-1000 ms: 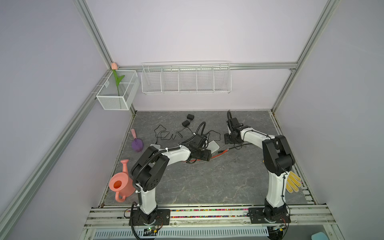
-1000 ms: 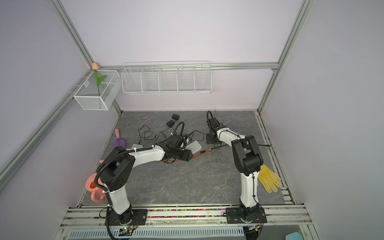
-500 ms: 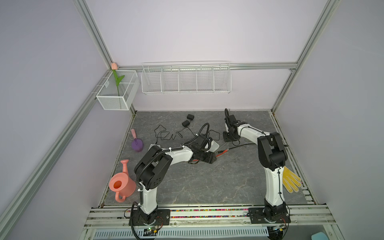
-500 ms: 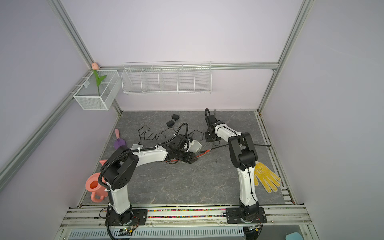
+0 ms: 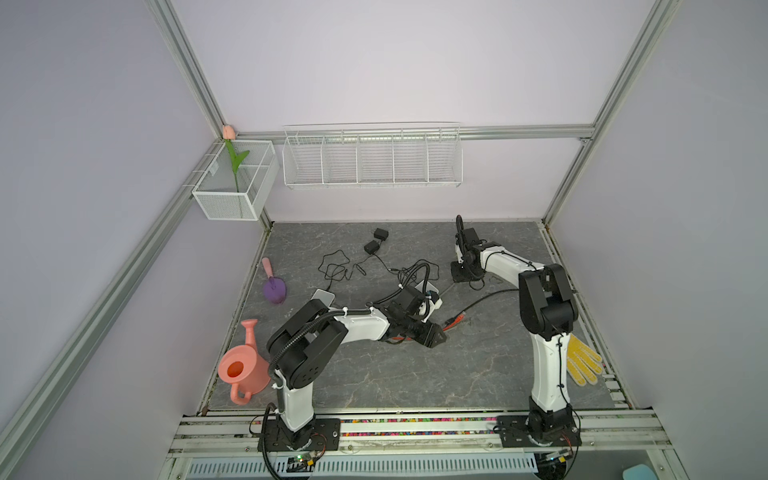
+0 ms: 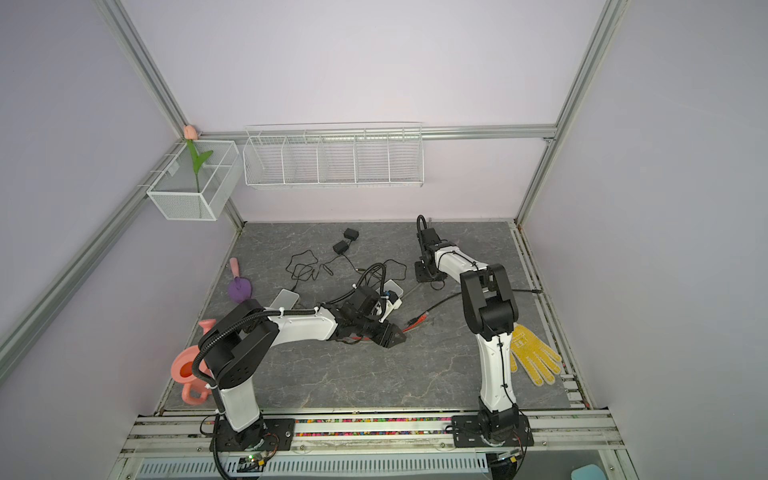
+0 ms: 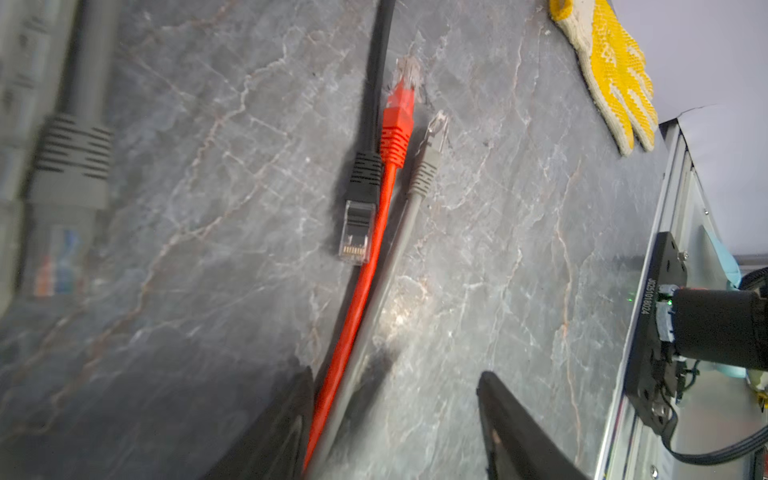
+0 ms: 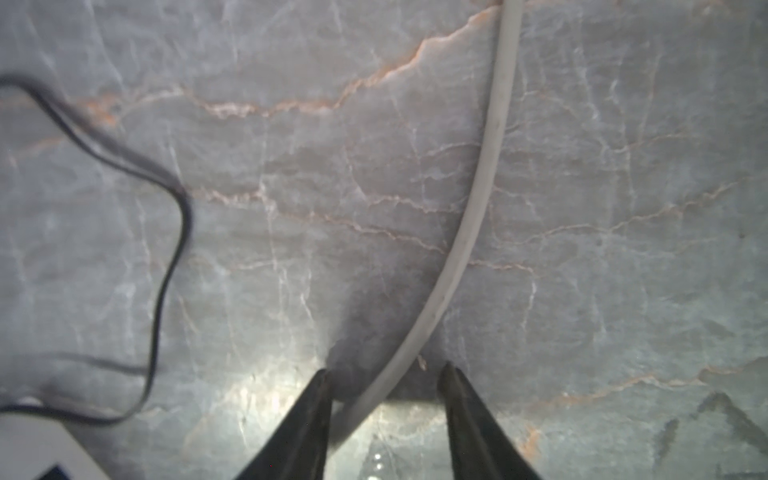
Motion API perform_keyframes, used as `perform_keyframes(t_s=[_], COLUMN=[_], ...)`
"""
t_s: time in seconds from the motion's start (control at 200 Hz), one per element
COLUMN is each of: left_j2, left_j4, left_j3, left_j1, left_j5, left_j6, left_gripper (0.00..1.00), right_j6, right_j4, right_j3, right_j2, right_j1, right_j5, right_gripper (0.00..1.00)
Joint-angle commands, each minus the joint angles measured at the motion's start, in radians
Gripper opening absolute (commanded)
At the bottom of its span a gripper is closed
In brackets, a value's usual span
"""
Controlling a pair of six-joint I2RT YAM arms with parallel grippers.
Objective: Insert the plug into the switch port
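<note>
Three cable plugs lie side by side on the grey table: a black plug [image 7: 357,224], a red plug [image 7: 399,116] and a grey plug [image 7: 430,153]. In both top views the red plug [image 5: 455,322] [image 6: 417,322] lies just ahead of my left gripper [image 5: 434,336] [image 6: 392,336]. The left gripper [image 7: 395,395] is open, and the red and grey cables run between its fingers, close to one finger. The white switch [image 5: 430,287] [image 6: 392,287] sits behind the left wrist. My right gripper [image 5: 461,275] [image 8: 384,374] points down at the table, open, with a pale grey cable [image 8: 478,208] passing loosely between its fingers.
A second pale box [image 5: 323,297], thin black wires [image 5: 345,268] with two black adapters [image 5: 376,241], a purple scoop [image 5: 274,289], a pink watering can [image 5: 245,370] and a yellow glove [image 5: 582,361] lie around. White wire baskets [image 5: 372,160] hang on the back wall.
My left gripper has slid back toward me and to the right along the cables. The right arm swung slightly left and back again, its gripper staying over the pale cable.
</note>
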Motion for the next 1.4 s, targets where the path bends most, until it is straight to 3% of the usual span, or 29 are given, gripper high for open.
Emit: perform_keyframes(t_s=[0.0, 0.26, 0.405, 0.615, 1.035, 1.265, 1.395], left_j2=[0.06, 0.056, 0.057, 0.061, 0.036, 0.008, -0.018], left_j4=[-0.227, -0.194, -0.152, -0.091, -0.104, -0.065, -0.057], left_j3=[-0.107, -0.174, -0.219, -0.268, -0.286, -0.334, -0.355], left_j1=[-0.014, -0.036, -0.058, -0.074, -0.074, -0.08, -0.093], left_j5=[-0.023, 0.02, 0.028, 0.035, 0.014, 0.021, 0.011], left_j6=[-0.023, -0.029, -0.046, -0.072, -0.074, -0.112, -0.135], left_gripper=[0.64, 0.63, 0.63, 0.62, 0.61, 0.61, 0.6], right_j6=[0.02, 0.153, 0.219, 0.289, 0.42, 0.475, 0.459], right_j4=[-0.016, 0.106, 0.103, 0.165, 0.281, 0.339, 0.288], right_j3=[-0.085, -0.369, -0.48, -0.637, -0.719, -0.599, -0.479], right_j2=[-0.098, -0.381, -0.503, -0.573, -0.496, -0.362, -0.274], right_j1=[-0.005, -0.006, 0.009, 0.018, 0.095, 0.073, 0.047], right_j5=[-0.016, -0.071, -0.031, -0.077, -0.087, -0.139, -0.127], right_gripper=[0.53, 0.55, 0.56, 0.62, 0.6, 0.54, 0.51])
